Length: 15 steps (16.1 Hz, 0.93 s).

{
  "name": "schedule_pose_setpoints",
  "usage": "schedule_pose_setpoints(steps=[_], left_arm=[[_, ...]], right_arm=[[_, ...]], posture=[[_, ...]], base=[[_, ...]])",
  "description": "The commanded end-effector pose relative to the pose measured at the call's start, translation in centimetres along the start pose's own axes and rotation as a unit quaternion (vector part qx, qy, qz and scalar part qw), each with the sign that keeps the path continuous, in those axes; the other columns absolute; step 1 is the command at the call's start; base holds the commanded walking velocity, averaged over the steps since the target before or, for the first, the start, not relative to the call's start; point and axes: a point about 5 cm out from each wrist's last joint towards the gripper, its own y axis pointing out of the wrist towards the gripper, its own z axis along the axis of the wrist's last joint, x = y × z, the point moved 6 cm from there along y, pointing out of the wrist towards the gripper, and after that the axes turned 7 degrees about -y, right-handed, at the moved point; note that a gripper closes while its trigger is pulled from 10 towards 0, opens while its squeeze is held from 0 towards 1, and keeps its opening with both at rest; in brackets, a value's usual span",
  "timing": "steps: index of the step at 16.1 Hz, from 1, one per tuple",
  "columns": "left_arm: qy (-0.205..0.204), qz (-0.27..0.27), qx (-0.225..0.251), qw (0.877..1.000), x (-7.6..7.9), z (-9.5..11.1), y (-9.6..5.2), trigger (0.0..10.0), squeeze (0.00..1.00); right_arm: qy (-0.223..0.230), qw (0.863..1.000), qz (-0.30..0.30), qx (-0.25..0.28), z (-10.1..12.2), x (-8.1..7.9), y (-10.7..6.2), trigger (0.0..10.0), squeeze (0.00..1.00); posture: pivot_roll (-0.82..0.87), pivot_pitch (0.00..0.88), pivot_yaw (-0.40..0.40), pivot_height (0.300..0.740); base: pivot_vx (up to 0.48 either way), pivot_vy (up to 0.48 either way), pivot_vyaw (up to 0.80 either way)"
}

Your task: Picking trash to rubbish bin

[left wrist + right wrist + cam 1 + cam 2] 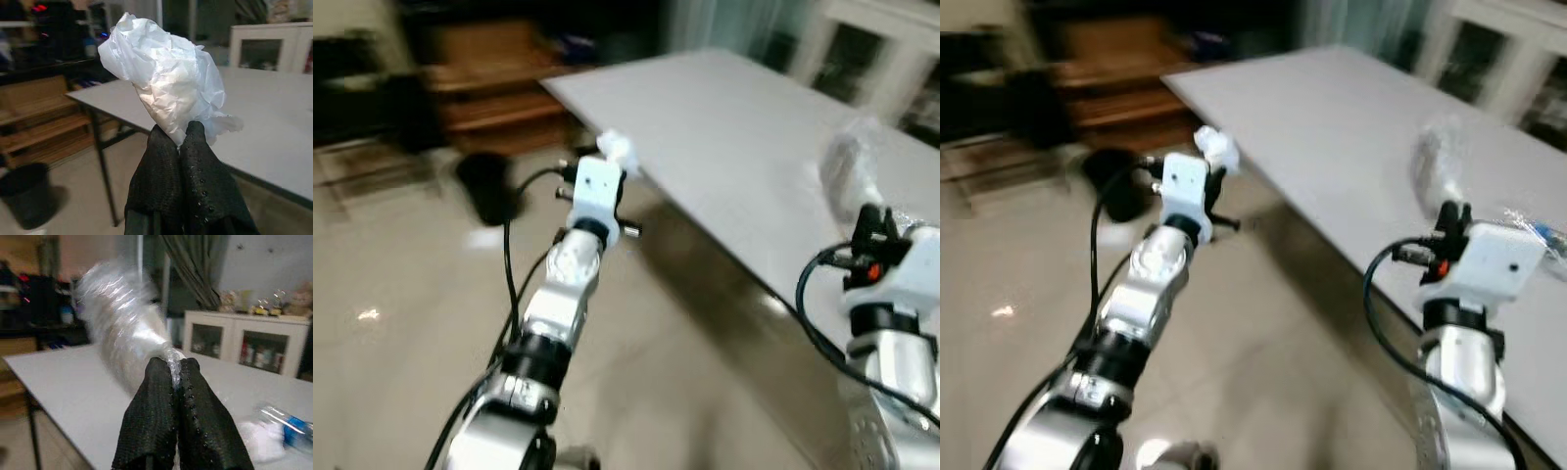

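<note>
The left gripper point(178, 142) pinches a crumpled white plastic bag point(164, 78) tight, upper centre of the head view (beside the grey table point(754, 147)). The right gripper point(176, 377) is clamped on crinkly clear plastic wrap point(122, 318) at the right, above the tabletop.

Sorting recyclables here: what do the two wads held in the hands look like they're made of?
The wad in the left hand looks like the thin white plastic of a bag: translucent, creased. The right hand pinches what seems to be clear plastic wrap: translucent and glossy, though blurred.
</note>
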Motion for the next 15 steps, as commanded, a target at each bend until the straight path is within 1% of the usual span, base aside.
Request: schedule_pose_setpoints(steps=[1, 4, 7, 14, 15], left_arm=[[-0.002, -0.009, 0.005, 1.0, 0.3, 0.5, 0.3, 10.0, 0.0], [-0.012, -0.005, 0.0, 1.0, 0.0, 0.5, 0.6, 10.0, 0.0], [-0.012, -0.008, 0.002, 1.0, 0.1, 0.5, 0.6, 10.0, 0.0], [-0.011, -0.013, 0.0, 1.0, 0.2, 0.5, 0.9, 10.0, 0.0], [-0.01, -0.013, 0.0, 1.0, 0.1, 0.5, 0.9, 10.0, 0.0]], right_arm=[[-0.004, 1.0, -0.005, -0.009, -0.3, 0.1, -0.1, 10.0, 0.0], [-0.001, 1.0, 0.002, -0.015, -0.6, -0.4, 0.0, 10.0, 0.0], [-0.003, 1.0, 0.007, -0.015, -0.5, -0.5, 0.3, 10.0, 0.0], [-0.001, 1.0, 0.012, -0.012, -0.4, -0.9, 0.3, 10.0, 0.0], [0.007, 1.0, 0.007, -0.007, -0.2, -0.8, 0.4, 10.0, 0.0]], posture=[[0.08, 0.032, -0.03, 0.74], [0.08, 0.029, -0.034, 0.74], [0.08, 0.027, -0.032, 0.74], [0.08, 0.025, -0.028, 0.74], [0.08, 0.027, -0.028, 0.74]], base=[[0.0, 0.0, 0.8], [0.0, 0.0, 0.8], [0.0, 0.0, 0.8], [0.0, 0.0, 0.79], [0.0, 0.0, 0.0]])
